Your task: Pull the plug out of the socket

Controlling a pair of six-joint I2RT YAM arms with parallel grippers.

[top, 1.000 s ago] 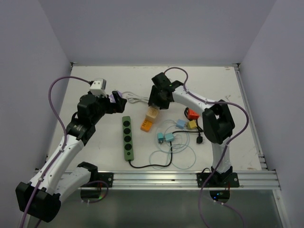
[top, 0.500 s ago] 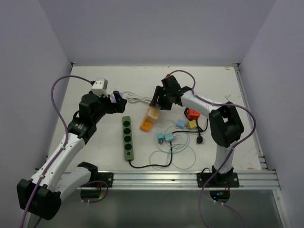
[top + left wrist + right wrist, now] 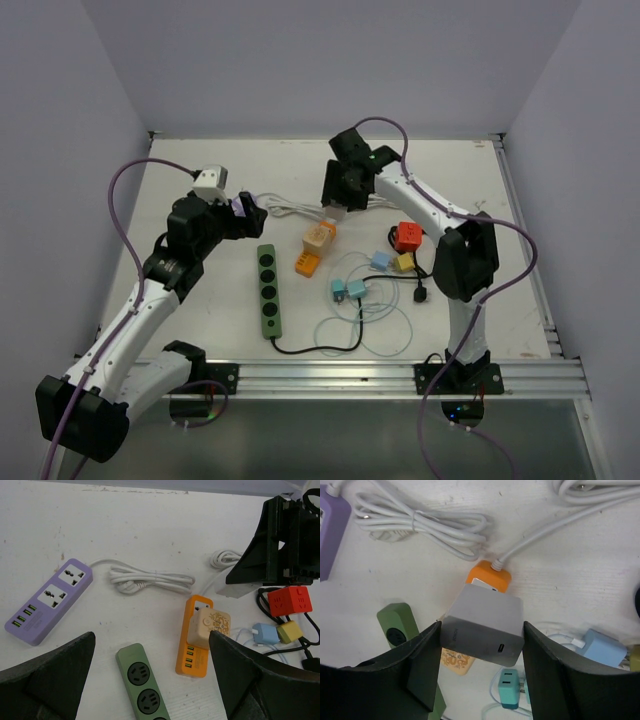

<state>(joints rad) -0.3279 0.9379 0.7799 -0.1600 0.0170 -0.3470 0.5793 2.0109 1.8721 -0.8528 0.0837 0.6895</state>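
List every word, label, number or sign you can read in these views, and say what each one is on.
No text is readable in any view.
Beige plug: brownish print on its face, too blurred to read.
Purple power strip: faint marks by its small ports, too small to read.
Grey charger: faint mark beside its port, unreadable.

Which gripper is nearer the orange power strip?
Right. The right gripper, shut on a grey charger, hangs above the orange power strip; the left gripper sits open to its left, near the purple strip.
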